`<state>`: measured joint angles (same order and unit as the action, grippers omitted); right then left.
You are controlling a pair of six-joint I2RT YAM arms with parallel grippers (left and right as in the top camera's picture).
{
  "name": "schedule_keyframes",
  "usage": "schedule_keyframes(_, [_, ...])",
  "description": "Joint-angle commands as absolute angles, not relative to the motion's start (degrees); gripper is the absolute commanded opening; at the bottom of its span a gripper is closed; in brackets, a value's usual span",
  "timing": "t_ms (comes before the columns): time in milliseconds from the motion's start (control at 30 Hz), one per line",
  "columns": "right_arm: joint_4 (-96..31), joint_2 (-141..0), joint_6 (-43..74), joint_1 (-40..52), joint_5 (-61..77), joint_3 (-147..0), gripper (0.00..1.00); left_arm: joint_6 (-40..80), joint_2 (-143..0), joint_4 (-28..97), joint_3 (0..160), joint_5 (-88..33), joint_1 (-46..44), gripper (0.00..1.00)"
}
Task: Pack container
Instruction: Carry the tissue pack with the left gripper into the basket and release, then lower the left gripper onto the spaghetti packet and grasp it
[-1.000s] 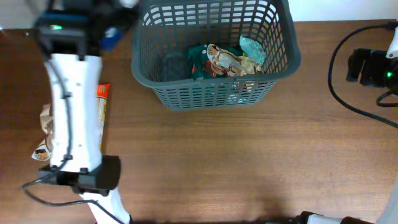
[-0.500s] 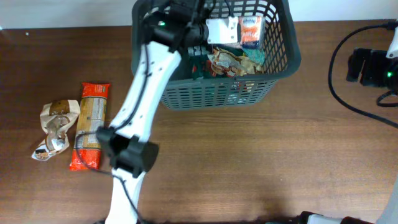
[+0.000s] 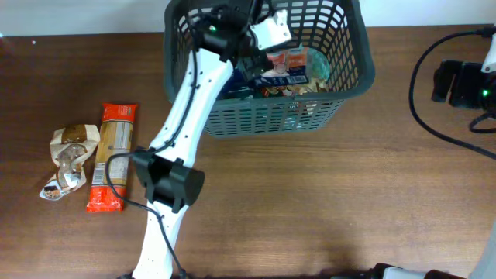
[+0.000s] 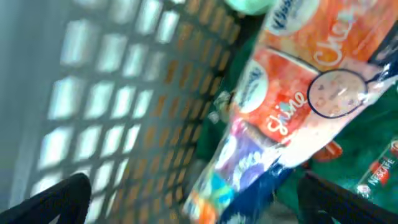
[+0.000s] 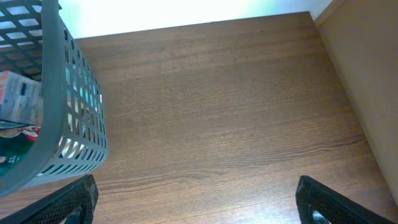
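Note:
The container (image 3: 232, 116), a dark grey lattice basket, stands at the back of the table with several packets in it. My left gripper (image 3: 271, 31) hangs over its inside, jaws wide open. An orange, white and blue packet (image 3: 291, 62) lies loose on the other packets. In the left wrist view this packet (image 4: 292, 106) is blurred, below and between the spread fingertips (image 4: 56, 202), which do not grip it, beside the basket wall (image 4: 112, 93). My right gripper (image 5: 202, 202) stands open over bare wood, right of the basket (image 5: 68, 93).
An orange pasta packet (image 3: 111, 155) and a crumpled beige packet (image 3: 68, 159) lie on the table at the left. The right arm (image 3: 463, 84) rests at the far right with black cables. A wall edge (image 5: 360, 74) borders the table on the right.
My left arm swung from the table's left side to the basket with the orange and white packet. Its jaws have since opened and the packet has dropped into the basket. The right arm stayed still.

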<state>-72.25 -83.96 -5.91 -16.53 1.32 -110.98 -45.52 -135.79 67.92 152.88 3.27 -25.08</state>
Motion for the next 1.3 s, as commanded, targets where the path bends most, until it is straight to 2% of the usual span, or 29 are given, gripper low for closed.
schedule_keyframes(0, [-72.3,-84.1,-5.3,-16.9,1.0,-110.8,0.99,-37.2,-126.8,71.8,159.7,11.2,-23.1,1.0])
schedule_keyframes(133, [-72.3,-84.1,-5.3,-16.9,1.0,-110.8,0.99,-32.1,-120.9,77.8,162.2,14.0,-19.5,1.0])
schedule_keyframes(267, [-72.3,-84.1,-5.3,-16.9,1.0,-110.8,0.99,-23.0,-117.2,88.8,162.2,13.7,-9.2,1.0])
schedule_keyframes(333, [-72.3,-84.1,-5.3,-16.9,1.0,-110.8,0.99,-21.3,-117.2,93.8,161.9,11.6,-4.1,0.97])
schedule_keyframes(400, [-72.3,-84.1,-5.3,-16.9,1.0,-110.8,0.99,-19.5,-117.2,96.7,160.7,3.2,2.3,0.96])
schedule_keyframes(433, [-72.3,-84.1,-5.3,-16.9,1.0,-110.8,0.99,-18.5,-117.2,96.7,159.3,0.8,4.6,0.93])
schedule_keyframes(567, [-72.3,-84.1,-5.3,-16.9,1.0,-110.8,0.99,-18.2,-114.9,96.7,148.8,-1.6,10.8,0.92])
schedule_keyframes(633, [-72.3,-84.1,-5.3,-16.9,1.0,-110.8,0.99,-18.3,-112.7,96.5,136.6,-1.6,13.3,0.89])
schedule_keyframes(667, [-72.3,-84.1,-5.3,-16.9,1.0,-110.8,0.99,-18.3,-112.0,95.8,132.4,-1.6,13.8,0.83])
schedule_keyframes(833, [-72.3,-84.1,-5.3,-16.9,1.0,-110.8,0.99,-20.9,-109.6,85.0,110.4,-1.1,14.4,0.82])
schedule_keyframes(900, [-72.3,-84.1,-5.3,-16.9,1.0,-110.8,0.99,-23.9,-109.6,76.8,101.7,-1.1,14.4,0.82])
schedule_keyframes(1100, [-72.3,-84.1,-5.3,-16.9,1.0,-110.8,0.99,-27.2,-109.6,65.8,90.6,-1.1,14.4,0.84])
schedule_keyframes(1167, [-72.3,-84.1,-5.3,-16.9,1.0,-110.8,0.99,-25.2,-109.6,63.7,88.0,0.9,14.4,0.92])
schedule_keyframes(1267, [-72.3,-84.1,-5.3,-16.9,1.0,-110.8,0.99,-24.7,-109.6,60.8,84.5,3.5,14.4,0.93])
